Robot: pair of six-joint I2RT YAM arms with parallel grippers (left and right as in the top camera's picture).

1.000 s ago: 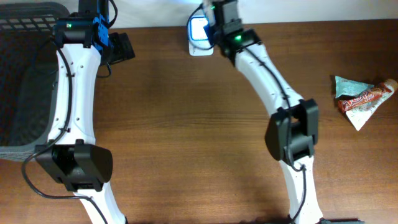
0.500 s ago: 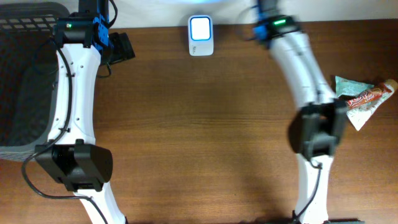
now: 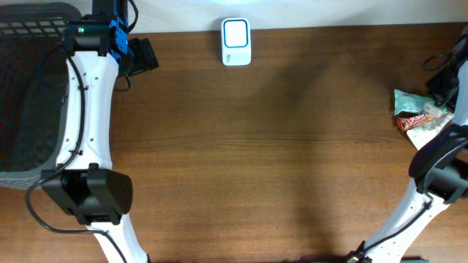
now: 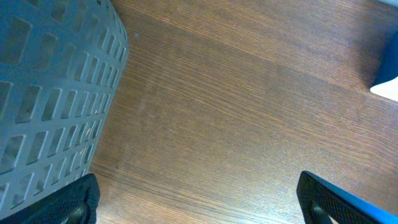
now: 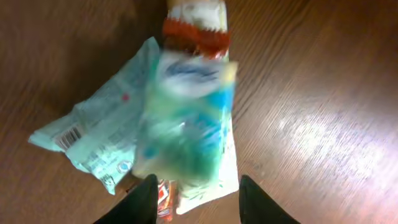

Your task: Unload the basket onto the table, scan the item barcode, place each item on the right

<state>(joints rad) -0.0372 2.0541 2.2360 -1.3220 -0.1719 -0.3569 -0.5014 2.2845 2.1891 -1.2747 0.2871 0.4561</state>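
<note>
The white scanner (image 3: 236, 42) with a lit blue window stands at the table's back edge. My right gripper (image 5: 198, 199) hovers over the item pile (image 3: 415, 117) at the far right, jaws apart. A blurred green-and-blue packet (image 5: 186, 118) lies just ahead of its fingers, over a pale teal packet (image 5: 93, 134) whose barcode shows and a red-and-white wrapper (image 5: 196, 25). It touches neither finger. My left gripper (image 4: 199, 208) is open and empty above bare wood beside the basket, far from the items.
A dark grey mesh basket (image 3: 29, 88) fills the left end of the table, and its wall (image 4: 50, 93) shows close by in the left wrist view. The right arm (image 3: 450, 80) reaches the frame's right edge.
The right arm swung from the scanner across to the pile at the far right. Its jaws went from shut to apart, and the green-and-blue packet is now loose and blurred. The left arm stayed put.
</note>
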